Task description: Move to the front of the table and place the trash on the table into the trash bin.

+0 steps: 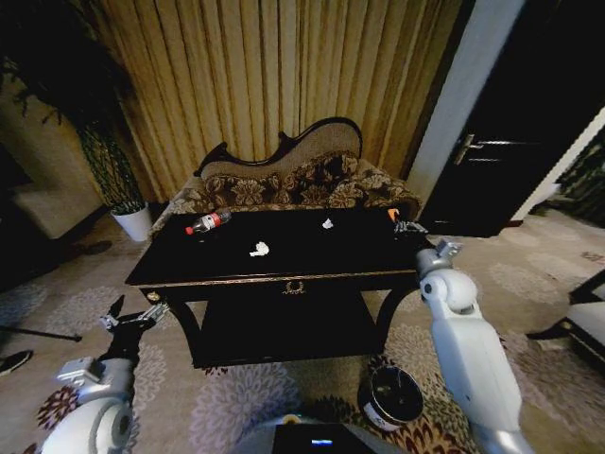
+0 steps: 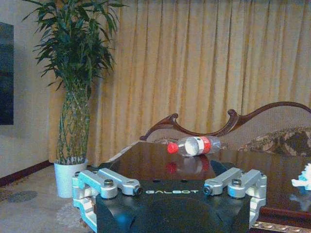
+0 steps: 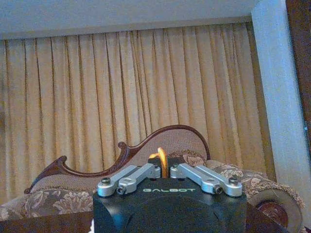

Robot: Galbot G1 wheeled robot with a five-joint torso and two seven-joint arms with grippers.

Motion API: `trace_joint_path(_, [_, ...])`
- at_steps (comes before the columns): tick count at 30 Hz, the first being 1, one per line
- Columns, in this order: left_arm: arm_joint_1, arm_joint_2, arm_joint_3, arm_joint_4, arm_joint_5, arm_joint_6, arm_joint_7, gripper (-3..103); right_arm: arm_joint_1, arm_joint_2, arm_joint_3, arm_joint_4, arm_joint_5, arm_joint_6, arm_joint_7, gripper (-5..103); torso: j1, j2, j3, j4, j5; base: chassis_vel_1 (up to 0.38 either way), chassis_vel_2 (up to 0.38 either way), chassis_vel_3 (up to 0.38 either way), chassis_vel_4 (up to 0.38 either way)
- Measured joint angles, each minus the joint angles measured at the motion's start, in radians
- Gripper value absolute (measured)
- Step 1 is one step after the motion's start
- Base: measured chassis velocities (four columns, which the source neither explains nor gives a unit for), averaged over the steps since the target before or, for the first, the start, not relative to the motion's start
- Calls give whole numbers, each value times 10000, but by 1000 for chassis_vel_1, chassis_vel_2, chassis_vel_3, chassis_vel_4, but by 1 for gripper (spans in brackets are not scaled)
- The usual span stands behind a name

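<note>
The black table (image 1: 284, 274) stands right before me. On it lie a clear bottle with a red cap (image 1: 208, 223) (image 2: 193, 145), crumpled white paper (image 1: 259, 250) (image 2: 303, 177) and a small white scrap (image 1: 327, 224). My right gripper (image 1: 408, 227) (image 3: 164, 167) hovers over the table's far right corner, shut on an orange scrap (image 1: 391, 215) (image 3: 162, 156) that sticks up between its fingers. My left gripper (image 1: 132, 317) (image 2: 170, 185) hangs open and holds nothing, low beside the table's front left corner. The black trash bin (image 1: 392, 397) sits on the carpet near the table's front right leg.
A carved floral sofa (image 1: 293, 184) backs the table, with curtains (image 1: 284, 76) behind. A potted plant in a white pot (image 1: 134, 223) (image 2: 65, 177) stands at the far left. A dark door (image 1: 510, 142) is at the right. Patterned carpet surrounds the table.
</note>
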Motion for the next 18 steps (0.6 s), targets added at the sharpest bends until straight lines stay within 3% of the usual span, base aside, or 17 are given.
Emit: trace_joint_path(18, [-99,74,-2,94,-25,29,5,100,-405,228,62,315,48,3,1,4,3,-1,2,2,0,45,-44,-42,42])
